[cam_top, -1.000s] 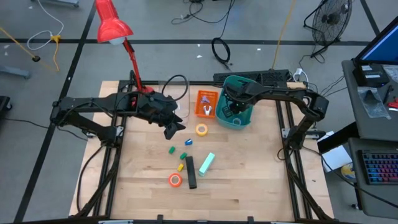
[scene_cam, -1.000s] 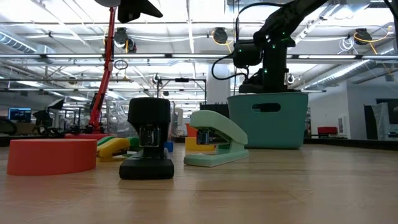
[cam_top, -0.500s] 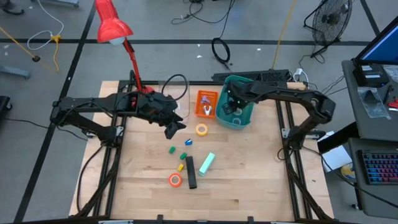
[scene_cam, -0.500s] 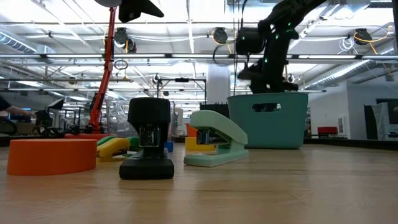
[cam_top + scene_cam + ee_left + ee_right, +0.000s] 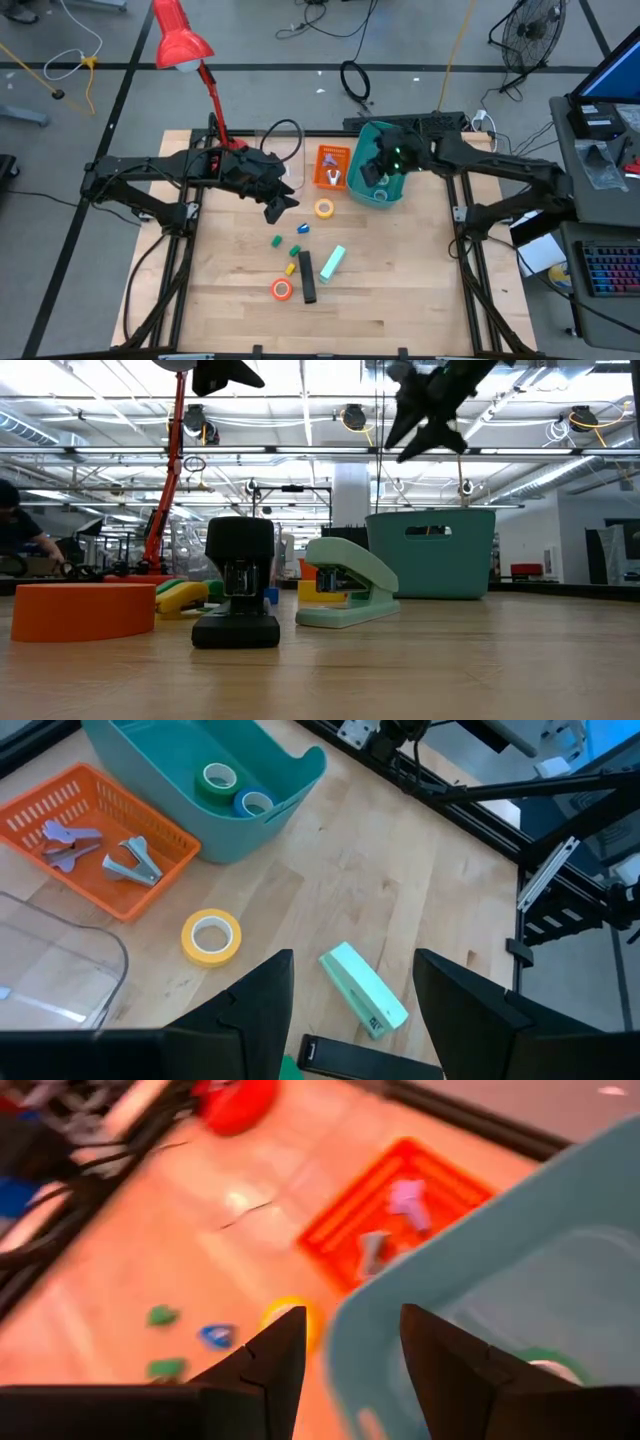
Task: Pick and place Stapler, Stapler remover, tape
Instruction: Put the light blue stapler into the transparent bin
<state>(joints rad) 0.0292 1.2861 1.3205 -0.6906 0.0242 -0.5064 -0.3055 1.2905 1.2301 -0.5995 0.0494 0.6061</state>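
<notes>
A mint-green stapler [image 5: 332, 262] and a black stapler [image 5: 307, 277] lie side by side on the wooden table. An orange tape roll [image 5: 282, 290] lies flat near the black stapler, and a yellow roll [image 5: 211, 937] lies farther back. Green tape [image 5: 218, 780] and blue tape [image 5: 255, 802] lie in the teal bin [image 5: 397, 195]. Two staple removers [image 5: 132, 860] lie in an orange basket [image 5: 30, 820]. My left gripper [image 5: 280, 207] hangs open above the table, left of the yellow roll, holding nothing. My right gripper [image 5: 425, 422] is open and empty, high over the bin.
Small green, blue and yellow blocks [image 5: 286, 243] are scattered between the yellow roll and the staplers. A red desk lamp [image 5: 182, 40] stands at the far left corner. A clear container [image 5: 50, 970] stands beside the orange basket. Bare wood lies near the front and right edges.
My right gripper has come up out of the teal bin, from inside its walls to well above the rim, and has tipped from pointing steeply down to a shallower slant. Its elbow has swung out to the right, while its fingers stay over the bin.
</notes>
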